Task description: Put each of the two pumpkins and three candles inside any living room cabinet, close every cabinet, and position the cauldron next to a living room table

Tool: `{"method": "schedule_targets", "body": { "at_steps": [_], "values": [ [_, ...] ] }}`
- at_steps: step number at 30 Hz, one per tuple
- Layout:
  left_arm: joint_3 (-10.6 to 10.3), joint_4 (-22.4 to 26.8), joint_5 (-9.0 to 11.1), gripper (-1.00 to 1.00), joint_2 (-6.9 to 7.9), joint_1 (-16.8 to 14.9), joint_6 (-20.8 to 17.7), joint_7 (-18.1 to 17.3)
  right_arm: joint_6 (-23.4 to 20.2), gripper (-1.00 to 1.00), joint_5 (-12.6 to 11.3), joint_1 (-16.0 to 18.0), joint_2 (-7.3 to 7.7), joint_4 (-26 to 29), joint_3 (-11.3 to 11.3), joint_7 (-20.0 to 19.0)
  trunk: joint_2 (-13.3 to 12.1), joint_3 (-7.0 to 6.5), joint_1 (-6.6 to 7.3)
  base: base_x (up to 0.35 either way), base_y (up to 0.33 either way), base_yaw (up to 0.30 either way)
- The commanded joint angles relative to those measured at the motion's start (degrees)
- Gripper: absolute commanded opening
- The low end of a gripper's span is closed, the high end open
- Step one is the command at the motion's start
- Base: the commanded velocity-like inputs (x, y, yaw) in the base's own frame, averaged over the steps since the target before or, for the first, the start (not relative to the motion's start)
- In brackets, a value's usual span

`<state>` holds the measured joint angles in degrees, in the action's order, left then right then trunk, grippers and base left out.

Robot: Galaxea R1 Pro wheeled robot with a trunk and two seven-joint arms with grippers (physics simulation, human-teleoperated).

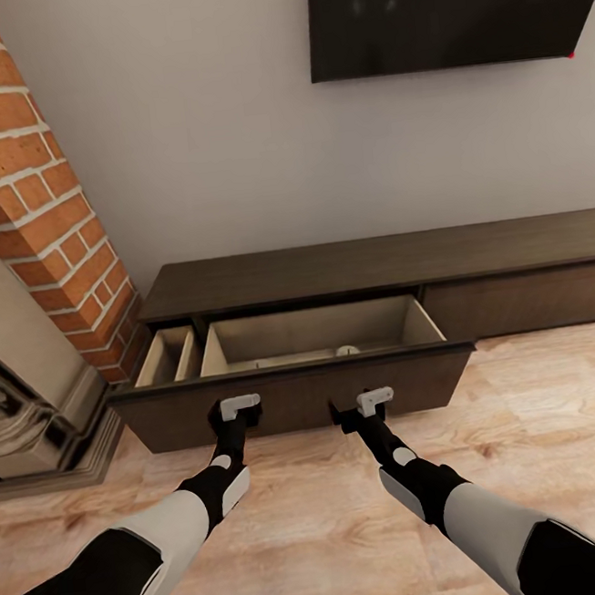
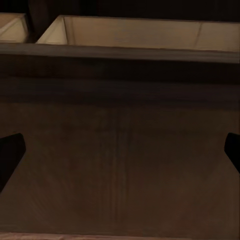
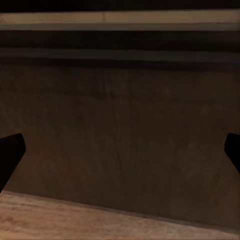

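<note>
the cabinet point(image 1: 378, 275) is sitting low against the wall under the tv point(image 1: 450, 7), with the brick column point(image 1: 30, 197) at its left end. its wide drawer point(image 1: 294, 394) is standing pulled out toward the robot, pale inside showing, and a small pale round thing point(image 1: 347, 350), too small to identify, is lying near the drawer's front wall. no pumpkins, cauldron or table are showing here.

both grippers are sitting right at the drawer front, left gripper point(image 1: 239, 412) and right gripper point(image 1: 371, 407) side by side along its length. the front's long axis is running left-right, square across both arms, so it is lying straight ahead of the jaws. in each wrist view the dark fingertips point(image 2: 10, 155) point(image 3: 10, 155) are sitting far apart at the frame edges with the front panel between them, so both jaws are spread wide, gripping nothing.

judging from this, the step in hand is likely pushing the drawer shut; both arms are looking equally near, and an even push straight toward the wall should keep it from skewing.
</note>
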<state>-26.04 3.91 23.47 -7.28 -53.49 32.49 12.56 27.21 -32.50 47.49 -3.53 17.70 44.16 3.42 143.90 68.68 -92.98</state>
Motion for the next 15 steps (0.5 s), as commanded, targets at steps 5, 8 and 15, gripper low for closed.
{"method": "schedule_targets", "body": {
  "at_steps": [5, 8, 15],
  "values": [
    [-0.5, -0.04, 0.25, 1.0, -0.01, -0.04, 0.12, 0.38, 0.21, 1.0, -0.29, 0.06, 0.01, -0.03, 0.48, 0.36, 0.02, 0.05, -0.01, 0.214, 0.0, 0.0],
    [-0.5, -0.04, 0.26, 1.0, -0.01, -0.04, 0.12, 0.37, 0.21, 1.0, -0.29, 0.06, 0.01, -0.03, 0.48, 0.36, 0.02, 0.05, -0.01, 0.078, 0.0, 0.0],
    [-0.5, -0.04, 0.26, 1.0, -0.01, -0.04, 0.12, 0.37, 0.21, 1.0, -0.29, 0.06, 0.01, -0.03, 0.48, 0.36, 0.02, 0.05, -0.01, 0.011, 0.0, 0.0]
  ]
}}
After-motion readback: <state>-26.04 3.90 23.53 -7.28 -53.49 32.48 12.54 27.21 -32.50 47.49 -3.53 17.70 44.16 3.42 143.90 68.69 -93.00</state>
